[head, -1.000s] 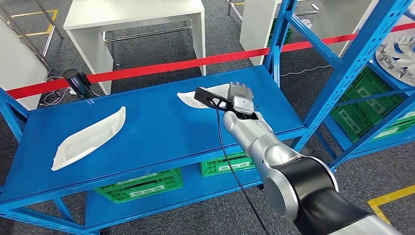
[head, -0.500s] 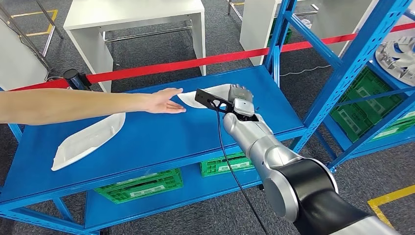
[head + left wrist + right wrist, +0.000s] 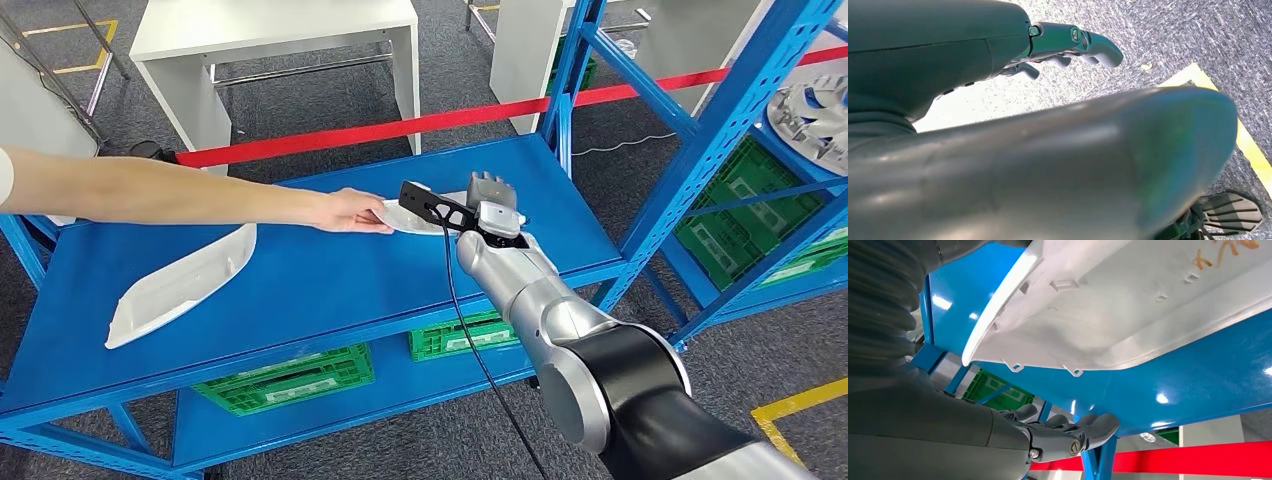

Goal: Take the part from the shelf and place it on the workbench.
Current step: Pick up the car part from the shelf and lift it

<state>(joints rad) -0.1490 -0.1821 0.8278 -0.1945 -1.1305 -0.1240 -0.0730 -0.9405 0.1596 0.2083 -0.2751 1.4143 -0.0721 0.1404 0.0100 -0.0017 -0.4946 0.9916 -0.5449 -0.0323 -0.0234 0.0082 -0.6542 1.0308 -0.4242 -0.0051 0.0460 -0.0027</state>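
Head view shows the right hand [image 3: 493,205] reaching over the far right part of the blue shelf [image 3: 300,270], next to the white part [image 3: 425,215] lying there. A person's hand [image 3: 352,212] rests on the other end of that same part. In the right wrist view the right hand's [image 3: 1058,432] fingers [image 3: 1098,425] lie close together and fairly straight beside the part [image 3: 1128,315], apparently holding nothing; contact with it cannot be confirmed. The left hand [image 3: 1068,45] hangs over the floor, fingers loosely curled and empty.

The main risk is the shared part: if the robot closes or lifts while the person is touching it, the part could be pulled askew, slip out, or fingers could be pinched. The shell looks thin, smooth and curved, so a grip at one tip may let it pivot and drop. The black camera bracket [image 3: 432,203] and its cable [image 3: 465,320] sit close to the part and might snag it.

A second white part [image 3: 180,285] lies well apart at the shelf's left. The surface is glossy blue metal. Green crates [image 3: 290,378] sit below, a red barrier tape [image 3: 400,128] crosses behind, with a white table [image 3: 270,30] on grey carpet beyond.
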